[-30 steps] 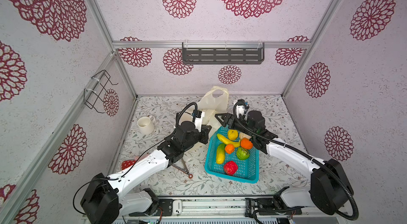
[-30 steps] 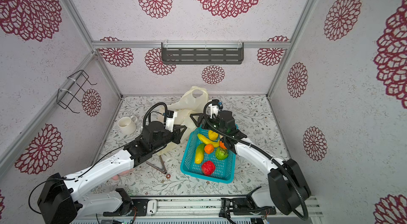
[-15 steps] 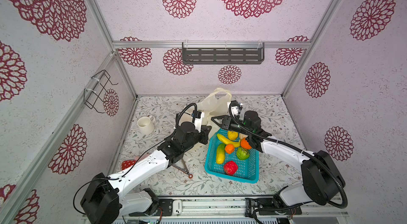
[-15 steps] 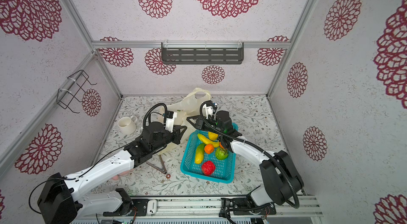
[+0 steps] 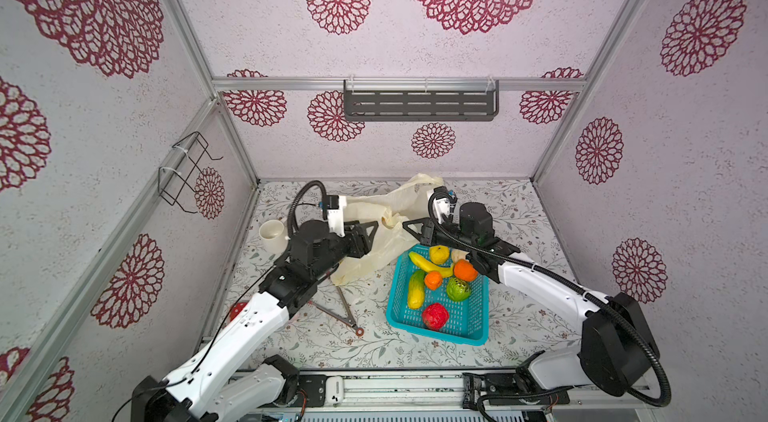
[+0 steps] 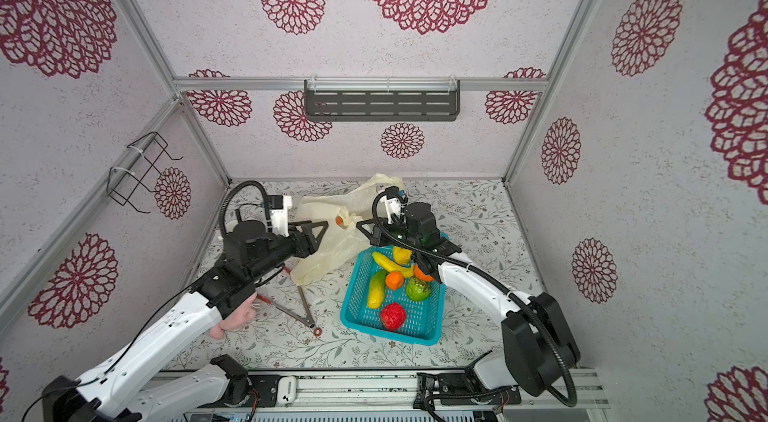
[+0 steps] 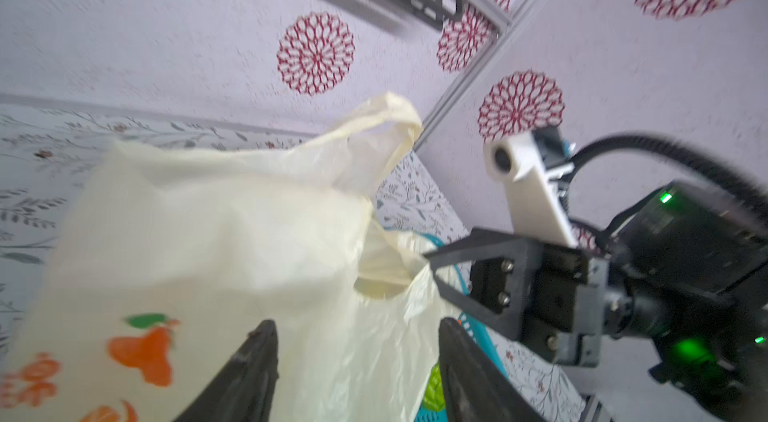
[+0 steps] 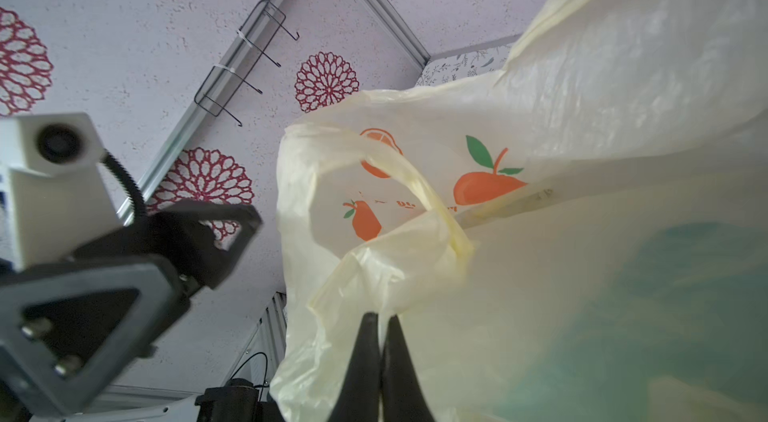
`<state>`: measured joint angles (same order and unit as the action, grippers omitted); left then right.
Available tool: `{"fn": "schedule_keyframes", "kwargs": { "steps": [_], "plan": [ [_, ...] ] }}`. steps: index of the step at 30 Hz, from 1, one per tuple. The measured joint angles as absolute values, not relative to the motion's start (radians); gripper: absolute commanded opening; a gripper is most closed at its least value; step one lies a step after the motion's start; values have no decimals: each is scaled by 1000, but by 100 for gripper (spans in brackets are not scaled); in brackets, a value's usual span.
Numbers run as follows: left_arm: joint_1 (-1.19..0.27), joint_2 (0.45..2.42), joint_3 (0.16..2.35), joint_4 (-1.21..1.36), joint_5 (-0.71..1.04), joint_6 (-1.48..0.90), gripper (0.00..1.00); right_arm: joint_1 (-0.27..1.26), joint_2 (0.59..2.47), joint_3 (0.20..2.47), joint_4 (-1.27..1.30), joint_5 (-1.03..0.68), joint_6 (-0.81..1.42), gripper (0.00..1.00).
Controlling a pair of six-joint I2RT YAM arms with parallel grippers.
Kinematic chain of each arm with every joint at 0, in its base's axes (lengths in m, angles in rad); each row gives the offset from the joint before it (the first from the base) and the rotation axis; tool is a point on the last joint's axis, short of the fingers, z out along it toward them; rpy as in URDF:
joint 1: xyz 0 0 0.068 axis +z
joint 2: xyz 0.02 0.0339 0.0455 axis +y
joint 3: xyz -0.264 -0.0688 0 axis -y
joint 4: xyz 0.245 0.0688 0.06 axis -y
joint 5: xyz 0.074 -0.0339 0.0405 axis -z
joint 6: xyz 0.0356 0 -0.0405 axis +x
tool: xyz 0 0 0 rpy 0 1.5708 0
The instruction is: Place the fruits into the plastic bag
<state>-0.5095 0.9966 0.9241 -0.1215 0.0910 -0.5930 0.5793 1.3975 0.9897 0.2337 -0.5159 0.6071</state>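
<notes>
The right tool (image 8: 379, 318) has its jaws pressed together on a fold of the large, crinkly, translucent cream-yellow plastic bag (image 8: 582, 129), just under one loop handle (image 8: 415, 187). The left tool (image 7: 357, 324) stands with its jaws apart and bag film between them; whether it touches the film I cannot tell. In both top views the tools meet tip to tip, the left pointing to 3 o'clock and the right to 9 o'clock. The bag's mouth is between them, and its body runs from 7 o'clock to 1 o'clock across the floral surface (image 5: 374, 341). The fist-sized toy fruits (image 5: 458, 289) all lie in the turquoise perforated plastic basket (image 5: 473, 332), at 5 o'clock from the right tool and nearer that arm. The free left tool probably has to take the opposite rim to spread the mouth. Only the right wrist view shows the pinch itself, and only the top views show the whole fruit pile.
</notes>
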Motion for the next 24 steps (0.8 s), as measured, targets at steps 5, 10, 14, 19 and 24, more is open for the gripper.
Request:
{"fn": "schedule_keyframes", "kwargs": {
  "steps": [5,10,14,19,24],
  "plan": [
    [-463,1030,1150,-279,66,-593,62,592,1372,1027,66,-499,455,0],
    [-459,1199,1319,-413,20,-571,66,611,1358,1030,-39,-500,359,0],
    [-458,1381,1385,-520,12,-550,69,626,1343,1030,-86,-496,310,0],
    [-457,1558,1488,-643,9,-509,72,636,1320,1030,-131,-482,279,0],
    [-455,1637,1596,-733,13,-471,64,637,1296,1030,-147,-457,262,0]
  ]
}}
